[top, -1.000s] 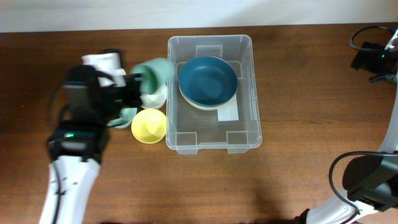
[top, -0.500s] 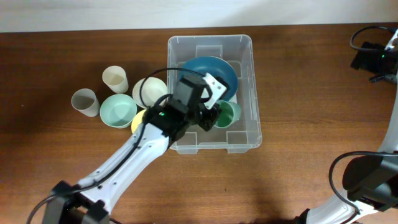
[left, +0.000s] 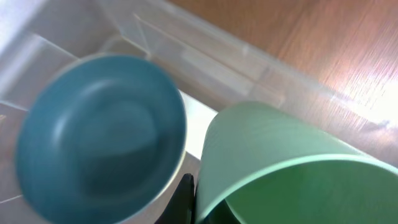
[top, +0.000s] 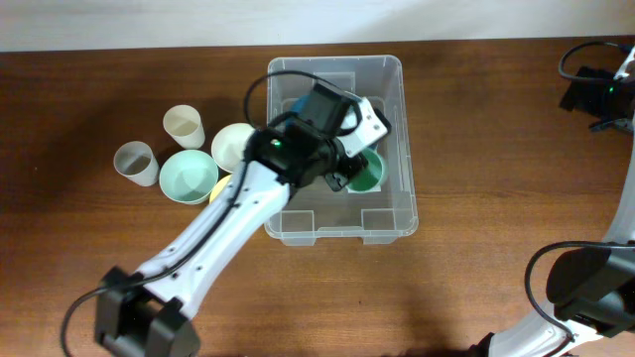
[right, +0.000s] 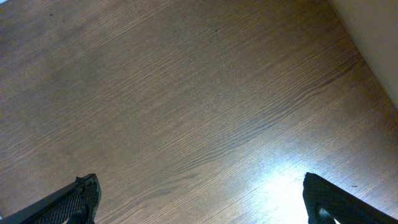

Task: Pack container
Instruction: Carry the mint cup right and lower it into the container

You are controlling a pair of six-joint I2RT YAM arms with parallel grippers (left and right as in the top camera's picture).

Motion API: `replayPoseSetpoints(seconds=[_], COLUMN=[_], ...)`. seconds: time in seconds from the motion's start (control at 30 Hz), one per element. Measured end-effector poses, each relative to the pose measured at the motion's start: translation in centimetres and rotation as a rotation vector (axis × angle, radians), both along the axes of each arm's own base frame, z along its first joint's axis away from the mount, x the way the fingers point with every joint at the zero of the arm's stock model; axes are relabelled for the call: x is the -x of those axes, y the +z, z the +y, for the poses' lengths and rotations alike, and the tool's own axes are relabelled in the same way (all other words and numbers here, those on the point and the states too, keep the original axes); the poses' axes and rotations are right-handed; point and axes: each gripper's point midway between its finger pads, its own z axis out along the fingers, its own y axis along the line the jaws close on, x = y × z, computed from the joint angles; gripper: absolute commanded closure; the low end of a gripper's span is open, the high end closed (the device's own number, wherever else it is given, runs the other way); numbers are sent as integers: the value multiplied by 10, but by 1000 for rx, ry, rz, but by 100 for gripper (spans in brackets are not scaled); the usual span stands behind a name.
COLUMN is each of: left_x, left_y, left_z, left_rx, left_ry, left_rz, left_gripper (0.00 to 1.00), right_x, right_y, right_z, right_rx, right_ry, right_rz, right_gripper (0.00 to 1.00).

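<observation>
Green in the middle of it all: a green cup (top: 365, 176) is pinched in the left gripper (top: 347, 167), and the arm reaches right over the container (top: 337, 62), so the clear plastic bin sits directly beneath that gripper with its walls all around it. From the left wrist view the green cup (left: 280, 162) fills the lower corner, tilted, its open mouth turned toward the lens, and a dark finger (left: 186, 198) shows pressed against its outer wall; the second finger shows inside the cup's mouth. Just beside the cup, deeper in the bin, lies a blue bowl (left: 102, 134), mouth up, with a paler rim peeking out beneath it, and the container's see-through wall (left: 205, 56) runs past both of them. From overhead only a sliver of that blue bowl (top: 297, 103) shows, the rest tucked under the arm. Behind the gripper, back outside the bin, a little crowd waits on the brown wooden table (top: 476, 278): a cream bowl (top: 233, 144) nearest the bin wall, a mint bowl (top: 188, 176) next to it, then a cream cup (top: 185, 126) and a grey cup (top: 136, 163) standing upright furthest from the gripper. Over on the other side, well apart from the bin, the right gripper (right: 202, 200) hangs above bare wood grain with its two dark fingertips spread wide at the bottom corners of its view, nothing between them.
</observation>
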Motion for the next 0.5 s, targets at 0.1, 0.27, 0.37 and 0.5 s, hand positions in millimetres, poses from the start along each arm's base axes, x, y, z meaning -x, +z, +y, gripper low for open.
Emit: replayPoseSetpoints(seconds=[0.1,0.27,0.37,0.5], left_x=[7,27,32,29], left_y=[-20,-40,-43,-46], left_z=[-11,-36,-42,-39], left_rx=[-73,-158,-172,-189], left_ry=[-47,-156,-182,-180], left_rz=[-4,-30,-37,-42], left_gripper=[99,99,99,99], right_x=[0,0,0,0], right_y=[0,0,0,0], right_z=[0,0,0,0], right_rx=[0,0,0,0], right_ry=[0,-1,0,0], right_rz=[0,0,0,0], right_gripper=[1,1,1,1])
